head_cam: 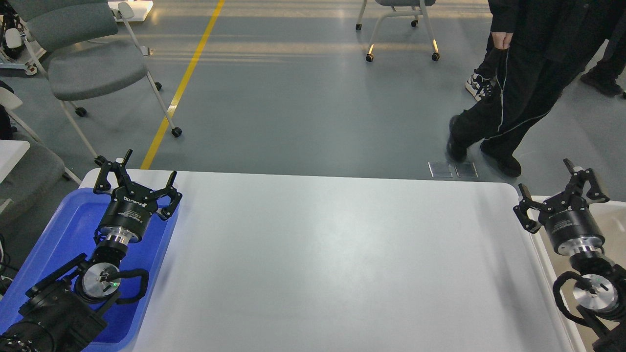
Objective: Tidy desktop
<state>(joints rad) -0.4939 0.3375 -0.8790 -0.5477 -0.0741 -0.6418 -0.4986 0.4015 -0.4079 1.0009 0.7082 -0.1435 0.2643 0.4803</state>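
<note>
The desktop (332, 254) is a large white tabletop with rounded corners, and nothing lies on its visible surface. My left gripper (138, 172) is open and empty, held above the far end of the blue tray (73, 225) at the table's left edge. My right gripper (557, 188) is open and empty, held above the seam between the table's right edge and the cream-beige bin (611, 215).
A grey chair (93, 63) stands on the floor beyond the table's left corner. A person in black (518, 98) walks past the table's far right corner. Another chair (396, 24) stands farther back.
</note>
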